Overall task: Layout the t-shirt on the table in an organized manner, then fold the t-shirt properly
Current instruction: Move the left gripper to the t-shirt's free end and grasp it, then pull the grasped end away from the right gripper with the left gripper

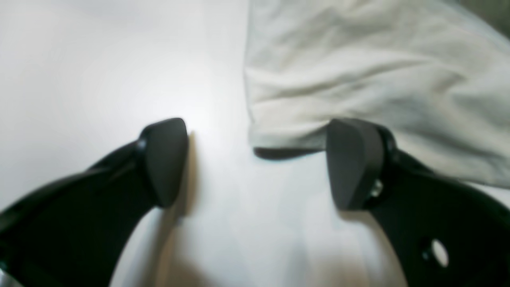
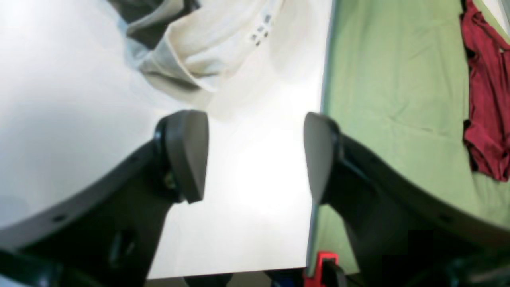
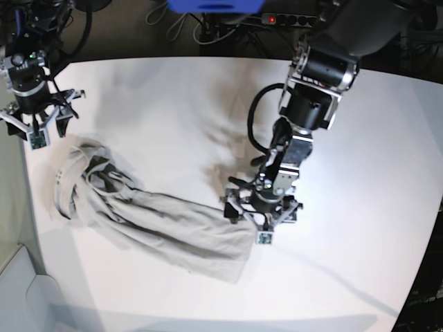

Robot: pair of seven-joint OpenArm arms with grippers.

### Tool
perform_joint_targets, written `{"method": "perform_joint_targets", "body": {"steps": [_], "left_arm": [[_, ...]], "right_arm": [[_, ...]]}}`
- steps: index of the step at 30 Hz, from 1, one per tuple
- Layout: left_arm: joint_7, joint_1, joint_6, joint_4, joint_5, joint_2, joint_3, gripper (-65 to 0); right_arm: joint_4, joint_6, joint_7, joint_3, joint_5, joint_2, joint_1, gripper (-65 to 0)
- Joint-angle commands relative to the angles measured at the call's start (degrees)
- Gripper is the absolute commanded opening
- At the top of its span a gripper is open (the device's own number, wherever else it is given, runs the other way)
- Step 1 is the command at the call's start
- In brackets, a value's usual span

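On table, shirt lies bunched, unspread — layout step; left gripper spread at hem corner, right gripper spread near collar, both empty — next, pinch corners and pull flat.

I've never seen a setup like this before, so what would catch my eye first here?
Probably the crumpled beige t-shirt, bunched in a long diagonal heap on the white table. Next, the left gripper, reaching down at the shirt's hem end with its black fingers spread apart. The right gripper hangs open near the collar end, by the table's edge.
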Motion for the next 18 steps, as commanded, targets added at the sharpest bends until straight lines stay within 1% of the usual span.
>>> {"method": "perform_joint_targets", "body": {"steps": [1, 4, 5, 6, 7, 8, 10, 11, 12, 13, 14, 16, 18], "left_arm": [[-0.78, -1.38, -0.21, 0.42, -0.21, 0.51, 0.12, -12.3], [-1.66, -1.46, -0.3, -0.46, -0.13, 0.6, 0.12, -12.7], [-1.92, -1.46, -0.3, -0.46, -0.13, 0.6, 0.12, -14.3], [-2.36, -1.46, -0.3, -0.55, -0.13, 0.69, 0.12, -17.7], [-2.8, -1.55, -0.3, -1.08, -0.13, 0.95, 0.12, -23.0], [-3.24, -1.73, -0.3, -1.78, -0.13, 1.22, 0.12, -30.0], [-4.2, -2.78, -0.3, -4.86, -0.3, 1.39, 0.03, -48.8], [-5.44, -3.49, -0.03, -7.05, -0.39, 1.48, -0.23, -59.9], [-6.67, -4.28, 0.05, -9.08, -0.48, 1.66, -0.23, -65.0], [-7.81, -4.98, 0.05, -10.84, -0.48, 1.66, -0.23, -65.0], [-8.42, -5.25, 0.05, -11.71, -0.48, 1.66, -0.23, -62.4], [-8.86, -5.25, 0.05, -12.15, -0.48, 1.66, -0.23, -65.0], [-8.78, -5.16, 0.05, -11.36, -0.48, 1.66, -0.23, -64.5]], "right_arm": [[0.83, 0.17, 1.13, 0.13, 0.44, 0.57, 0.17, -27.2], [0.83, 0.17, 1.13, 0.13, 0.44, 0.57, 0.08, -27.2], [0.83, 0.17, 1.13, 0.13, 0.44, 0.57, 0.08, -27.2], [0.83, 0.17, 1.13, 0.13, 0.44, 0.57, -0.01, -27.2], [0.83, 0.17, 1.13, 0.13, 0.44, 0.57, -0.01, -27.2], [0.83, 0.17, 1.13, 0.13, 0.44, 0.57, -0.01, -27.2], [0.83, 0.17, 1.13, 0.13, 0.44, 0.57, -0.01, -27.2], [0.83, 0.17, 1.13, 0.13, 0.44, 0.48, -0.01, -27.2], [0.83, 0.17, 1.13, 0.13, 0.44, 0.48, -0.01, -27.2], [0.83, 0.17, 1.13, 0.13, 0.44, 0.48, -0.01, -27.2], [0.83, 0.17, 1.13, 0.13, 0.44, 0.48, -0.01, -27.2], [0.83, 0.17, 1.13, 0.13, 0.44, 0.48, -0.01, -27.2], [0.83, 0.17, 1.13, 0.13, 0.44, 0.48, 0.17, -27.2]]}}
